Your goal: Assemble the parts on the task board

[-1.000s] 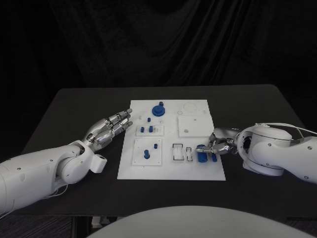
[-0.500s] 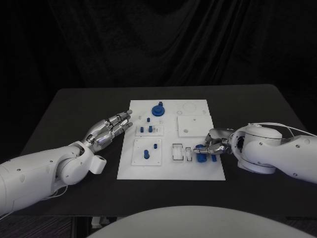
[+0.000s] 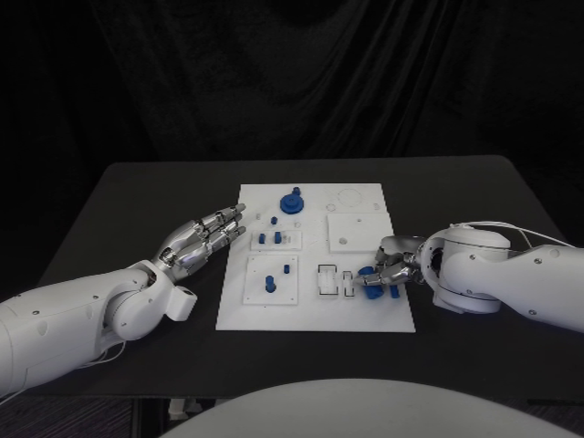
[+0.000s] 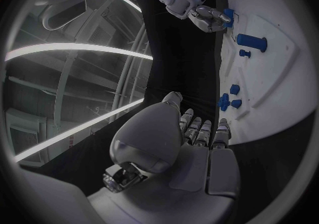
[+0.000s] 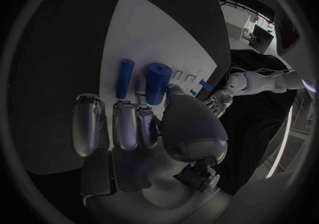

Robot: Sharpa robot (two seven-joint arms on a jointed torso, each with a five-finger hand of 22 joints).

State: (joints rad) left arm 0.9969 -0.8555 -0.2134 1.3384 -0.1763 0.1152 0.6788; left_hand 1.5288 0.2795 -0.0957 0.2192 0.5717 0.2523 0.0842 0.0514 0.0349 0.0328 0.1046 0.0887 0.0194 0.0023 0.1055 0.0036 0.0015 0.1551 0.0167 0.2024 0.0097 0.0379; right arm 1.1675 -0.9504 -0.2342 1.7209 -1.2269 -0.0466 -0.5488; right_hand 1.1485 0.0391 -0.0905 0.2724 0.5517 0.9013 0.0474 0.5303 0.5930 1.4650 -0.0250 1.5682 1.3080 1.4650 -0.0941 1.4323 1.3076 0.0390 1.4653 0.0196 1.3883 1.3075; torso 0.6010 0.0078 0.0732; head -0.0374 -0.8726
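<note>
The white task board (image 3: pixel 358 315) lies mid-table. My right hand (image 3: pixel 387 266) rests on its right lower part. Its thumb and a finger pinch a thick blue cylinder (image 5: pixel 157 82) that lies on the board (image 5: pixel 153 27). A thinner blue cylinder (image 5: pixel 124 77) lies just beside it, free. In the head view these blue cylinders (image 3: pixel 370 277) sit under the fingers. My left hand (image 3: pixel 203 235) hovers left of the board's edge, fingers spread, holding nothing. The left wrist view has that hand (image 4: pixel 193 133) near the board (image 4: pixel 279 75) and the right hand (image 4: pixel 209 16) far across.
A blue round knob part (image 3: pixel 292 201) stands at the board's far end. Small blue pegs (image 3: pixel 276 237) stand mid-left, and blue pieces (image 3: pixel 271 284) sit in the near-left plate. Two empty slots (image 3: pixel 329 280) lie left of the right hand. Black table (image 3: pixel 134 210) surrounds the board.
My right hand has shifted left over the board and closed in on the blue cylinders. The left hand has stayed where it was.
</note>
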